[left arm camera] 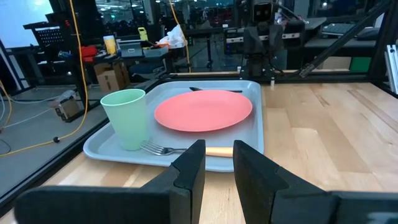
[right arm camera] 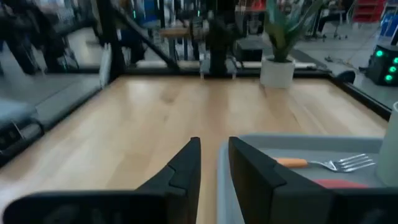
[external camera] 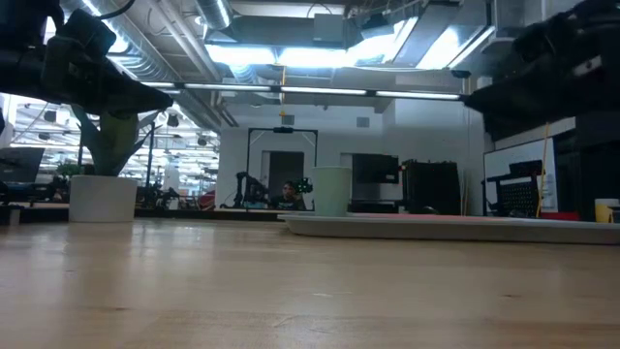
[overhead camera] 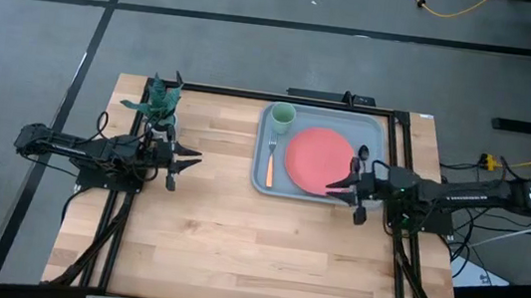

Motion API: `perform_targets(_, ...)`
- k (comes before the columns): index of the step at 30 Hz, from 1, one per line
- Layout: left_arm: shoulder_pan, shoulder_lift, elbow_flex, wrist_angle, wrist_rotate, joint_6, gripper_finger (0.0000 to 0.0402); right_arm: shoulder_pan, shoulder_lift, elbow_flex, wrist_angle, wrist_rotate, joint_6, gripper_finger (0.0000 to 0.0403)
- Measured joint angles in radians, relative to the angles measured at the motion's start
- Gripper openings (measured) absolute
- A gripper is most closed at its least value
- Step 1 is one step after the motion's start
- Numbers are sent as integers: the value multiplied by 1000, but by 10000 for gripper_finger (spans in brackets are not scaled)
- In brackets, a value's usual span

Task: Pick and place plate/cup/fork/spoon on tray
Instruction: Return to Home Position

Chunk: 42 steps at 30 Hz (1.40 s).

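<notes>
The grey-blue tray [overhead camera: 316,190] lies at the table's far right. On it rest the coral-pink plate [overhead camera: 320,157], the light green cup [overhead camera: 282,118] standing upright at its far left corner, the orange-handled fork [overhead camera: 270,162] left of the plate, and the dark spoon [overhead camera: 362,158] right of the plate. My left gripper [overhead camera: 194,157] hovers left of the tray, pointing at it, empty, its fingers [left arm camera: 193,165] a narrow gap apart. My right gripper [overhead camera: 329,187] hovers over the tray's near edge, empty, its fingers [right arm camera: 186,162] also a narrow gap apart.
A dark green plant figure in a white pot [overhead camera: 160,105] stands at the far left of the table, just beyond my left arm. Bare wooden tabletop [overhead camera: 244,247] stretches across the middle and near side. A black frame [overhead camera: 222,91] runs along the table's edges.
</notes>
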Motion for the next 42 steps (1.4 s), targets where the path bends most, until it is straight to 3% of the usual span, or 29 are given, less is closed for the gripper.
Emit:
perform_targets(7,0,0,0,0,0,0,76,-10,-217,-53,-96,7,47,87)
perform_targets(14,0,0,0,0,0,0,76,-10,-429,-56,-324,191,71,87)
perform_targets(22,0,0,0,0,0,0,76,-11,-613,-56,-451,150,46,87)
perform_targets(42,0,0,0,0,0,0,76,-11,-654,-56,-461,111,49,87)
